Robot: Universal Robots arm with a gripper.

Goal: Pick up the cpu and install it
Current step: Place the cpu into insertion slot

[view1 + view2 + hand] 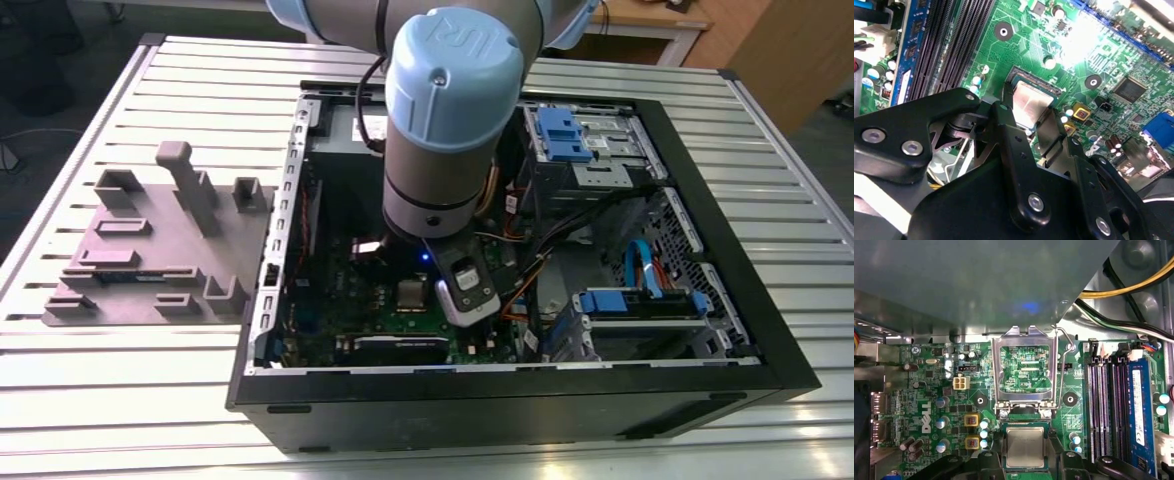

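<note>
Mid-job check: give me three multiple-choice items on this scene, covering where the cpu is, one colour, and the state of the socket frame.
1. The cpu is: A on the grey fixture; B at the socket on the motherboard; C on a drive bay.
2. The motherboard is: A green; B red; C black.
3. The socket's frame is: A closed over the cpu; B swung open; C removed.
Answers: B, socket edges surround the cpu; A, the board is green in both wrist views; B, the frame lies flipped back beside the cpu.
</note>
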